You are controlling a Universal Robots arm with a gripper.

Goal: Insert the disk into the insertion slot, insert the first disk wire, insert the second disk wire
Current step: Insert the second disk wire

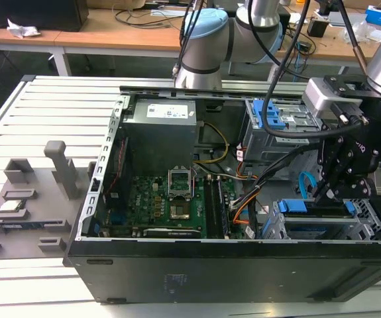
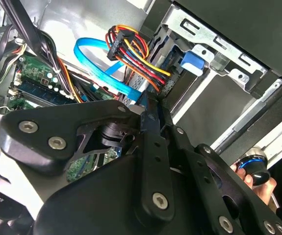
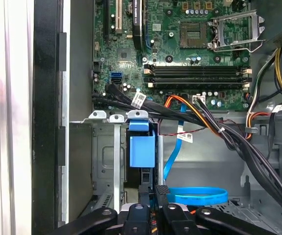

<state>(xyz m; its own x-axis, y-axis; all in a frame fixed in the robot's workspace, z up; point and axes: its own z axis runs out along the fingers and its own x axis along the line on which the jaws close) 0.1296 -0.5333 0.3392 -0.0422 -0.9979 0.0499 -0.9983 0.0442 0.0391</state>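
1. My gripper [image 1: 328, 192] hangs over the front corner of the open computer case [image 1: 243, 265], at the exterior view's right, directly above the disk [image 1: 313, 207].
2. The disk sits in the insertion slot [image 1: 289, 228]; its blue carrier edge shows along the top of the perforated cage. Judged from this, the disk step looks done.
3. In the second wrist view my fingers [image 2: 150, 122] are drawn close together at the tips. Whether they pinch a connector I cannot tell; the tips sit just beside the end of the second disk wire [image 2: 101, 68].
4. The first disk wire [image 2: 141, 58], an orange-red bundle with a black plug, curves toward the cage close to my fingertips.
5. Handling judgement: both wires are light and limp, so they would flop if taken mid-length. The rigid plug body is the place to take hold. The flat blue cable kinks easily; connector pins look fragile.
6. In the first wrist view the blue loop [image 3: 199, 196] lies on the case floor by the cage, near the motherboard [image 3: 180, 49].
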